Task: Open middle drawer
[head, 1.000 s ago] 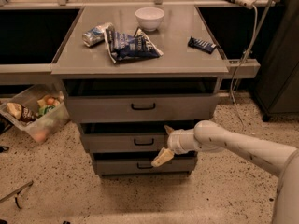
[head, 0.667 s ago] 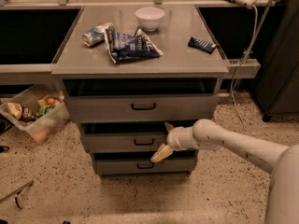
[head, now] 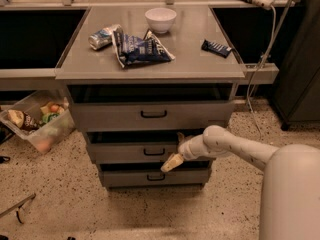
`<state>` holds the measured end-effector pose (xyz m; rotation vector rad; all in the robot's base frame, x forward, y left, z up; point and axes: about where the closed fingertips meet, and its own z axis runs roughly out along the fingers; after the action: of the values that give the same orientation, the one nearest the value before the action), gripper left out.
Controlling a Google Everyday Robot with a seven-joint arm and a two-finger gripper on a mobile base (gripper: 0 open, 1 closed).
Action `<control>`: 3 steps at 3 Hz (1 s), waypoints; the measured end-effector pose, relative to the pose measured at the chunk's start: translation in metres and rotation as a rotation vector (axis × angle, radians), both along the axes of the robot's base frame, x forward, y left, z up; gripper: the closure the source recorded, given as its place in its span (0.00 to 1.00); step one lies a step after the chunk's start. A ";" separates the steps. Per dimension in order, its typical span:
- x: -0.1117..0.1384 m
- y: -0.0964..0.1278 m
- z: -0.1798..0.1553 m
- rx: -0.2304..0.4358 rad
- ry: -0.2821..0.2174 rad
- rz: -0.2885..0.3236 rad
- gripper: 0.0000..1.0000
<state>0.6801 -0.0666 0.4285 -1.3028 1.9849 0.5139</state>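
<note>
The middle drawer [head: 130, 153] is a grey metal front with a small black loop handle [head: 154, 152]. It sits between the wider top drawer [head: 150, 115] and the narrower bottom drawer [head: 155, 177]. My gripper [head: 175, 150] is at the right part of the middle drawer front, just right of its handle. Its fingers are spread one above the other. The pale lower fingertip [head: 171, 163] hangs over the drawer's lower edge. It holds nothing that I can see. My white arm [head: 235, 146] reaches in from the lower right.
The cabinet top [head: 190, 49] carries a white bowl [head: 160, 19], a blue chip bag [head: 142, 46], a can [head: 102, 36] and a dark bar [head: 216, 47]. A clear bin of food [head: 37, 121] stands on the floor at the left. A cable [head: 260, 64] hangs at the right.
My gripper has edged slightly downward along the middle drawer front. The drawer itself has not visibly moved.
</note>
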 end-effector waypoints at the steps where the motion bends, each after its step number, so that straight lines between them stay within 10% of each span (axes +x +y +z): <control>1: 0.000 0.000 0.001 -0.003 0.012 0.001 0.00; 3: -0.047 0.007 0.039 -0.020 0.228 0.117 0.00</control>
<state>0.6332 -0.0591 0.4672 -1.4328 2.1094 0.7283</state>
